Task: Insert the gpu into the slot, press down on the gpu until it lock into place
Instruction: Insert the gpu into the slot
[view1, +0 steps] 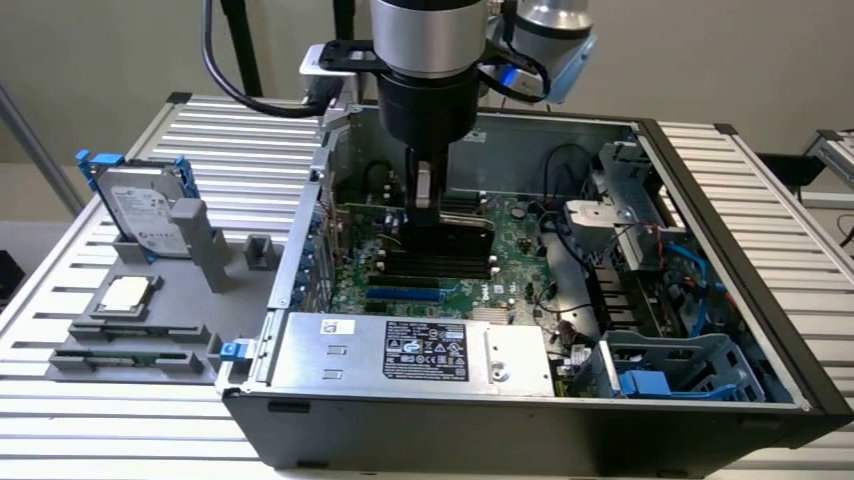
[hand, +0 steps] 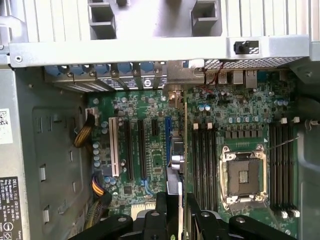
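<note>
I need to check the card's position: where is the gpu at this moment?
The gpu stands on edge between the gripper fingers, over the motherboard, between the expansion slots and the black memory slots.

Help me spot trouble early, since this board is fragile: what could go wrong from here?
1. The gripper holds the gpu edge-on above the board, close beside the black memory slots. If it is off the slot, pressing could jam it against a neighbour.
2. The grip looks narrow, so the card may tilt while being pushed.
</note>
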